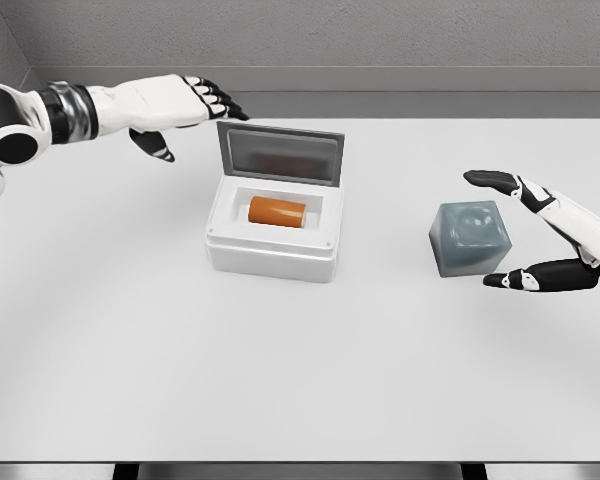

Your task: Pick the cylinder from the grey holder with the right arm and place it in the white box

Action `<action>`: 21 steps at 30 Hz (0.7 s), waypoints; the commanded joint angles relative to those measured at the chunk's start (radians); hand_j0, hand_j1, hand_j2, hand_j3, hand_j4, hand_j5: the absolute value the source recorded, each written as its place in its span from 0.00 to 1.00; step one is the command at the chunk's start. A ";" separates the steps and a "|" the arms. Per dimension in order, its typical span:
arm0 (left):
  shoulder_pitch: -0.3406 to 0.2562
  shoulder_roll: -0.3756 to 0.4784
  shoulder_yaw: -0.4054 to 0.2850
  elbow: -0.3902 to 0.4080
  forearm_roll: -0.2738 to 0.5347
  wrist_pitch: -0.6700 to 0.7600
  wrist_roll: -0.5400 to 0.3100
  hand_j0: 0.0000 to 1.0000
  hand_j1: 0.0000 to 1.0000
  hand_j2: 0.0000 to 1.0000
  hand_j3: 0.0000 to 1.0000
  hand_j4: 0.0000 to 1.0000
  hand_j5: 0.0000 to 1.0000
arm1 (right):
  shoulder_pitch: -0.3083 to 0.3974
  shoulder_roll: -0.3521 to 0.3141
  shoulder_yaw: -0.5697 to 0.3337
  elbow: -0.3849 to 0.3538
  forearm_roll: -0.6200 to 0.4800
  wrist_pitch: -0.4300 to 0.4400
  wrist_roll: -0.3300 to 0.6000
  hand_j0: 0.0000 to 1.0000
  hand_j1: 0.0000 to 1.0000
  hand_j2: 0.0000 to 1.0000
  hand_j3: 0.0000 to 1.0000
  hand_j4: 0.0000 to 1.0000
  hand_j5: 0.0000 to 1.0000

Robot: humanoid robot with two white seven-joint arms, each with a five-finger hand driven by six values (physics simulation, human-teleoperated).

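An orange cylinder lies on its side inside the white box, whose grey lid stands raised at the back. The grey holder sits to the right of the box, with only a round hollow in its top. My right hand is just right of the holder, fingers spread wide and holding nothing. My left hand reaches in from the upper left, its fingertips close to the lid's top left corner, fingers extended and holding nothing.
Everything rests on a white table. A grey wall runs behind the table's far edge.
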 commanded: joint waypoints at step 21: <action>0.034 0.078 0.008 -0.043 -0.026 0.002 -0.002 1.00 1.00 1.00 1.00 1.00 1.00 | 0.002 -0.001 -0.001 0.002 -0.008 0.003 0.000 1.00 1.00 1.00 1.00 1.00 1.00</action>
